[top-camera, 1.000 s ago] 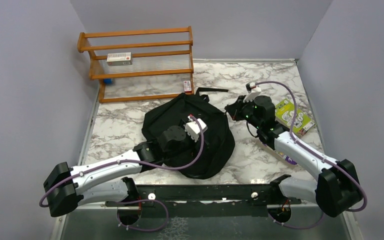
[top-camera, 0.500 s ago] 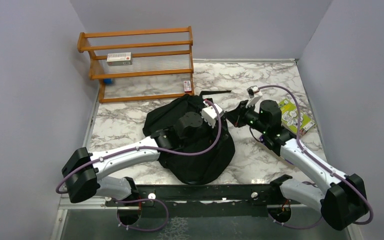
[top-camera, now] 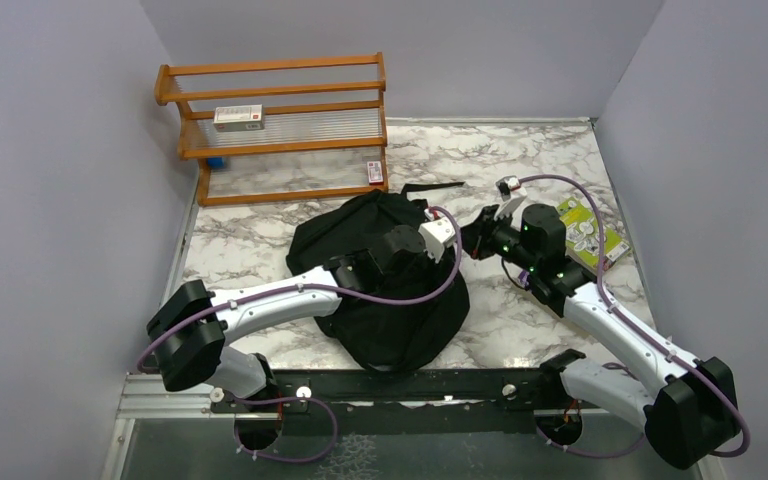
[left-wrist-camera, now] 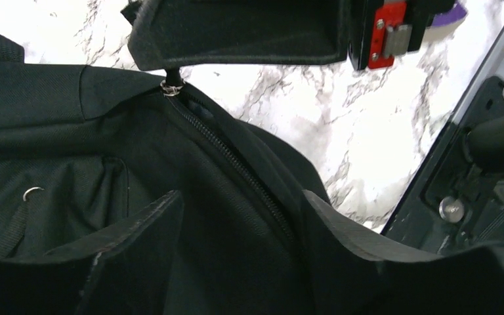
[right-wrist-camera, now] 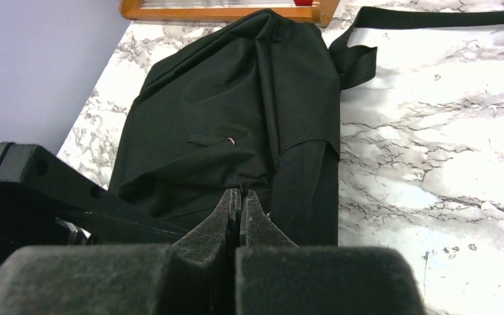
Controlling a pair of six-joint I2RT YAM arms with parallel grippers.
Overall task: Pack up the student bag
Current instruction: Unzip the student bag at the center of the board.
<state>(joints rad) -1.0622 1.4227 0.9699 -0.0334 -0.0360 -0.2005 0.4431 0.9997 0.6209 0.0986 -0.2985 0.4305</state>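
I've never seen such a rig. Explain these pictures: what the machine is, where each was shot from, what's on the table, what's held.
Two robot arms are bolted at the near edge of a marble table; each ends in a two-finger gripper. The wide picture comes from a fixed camera above and behind them. The other two come from wrist cameras, each showing its own fingers. On the table are a black student bag, a wooden rack holding a small box, and a green packet. The left gripper is open over the bag's zip, holding nothing. The right gripper is shut and seems to pinch the bag at the zip's end.
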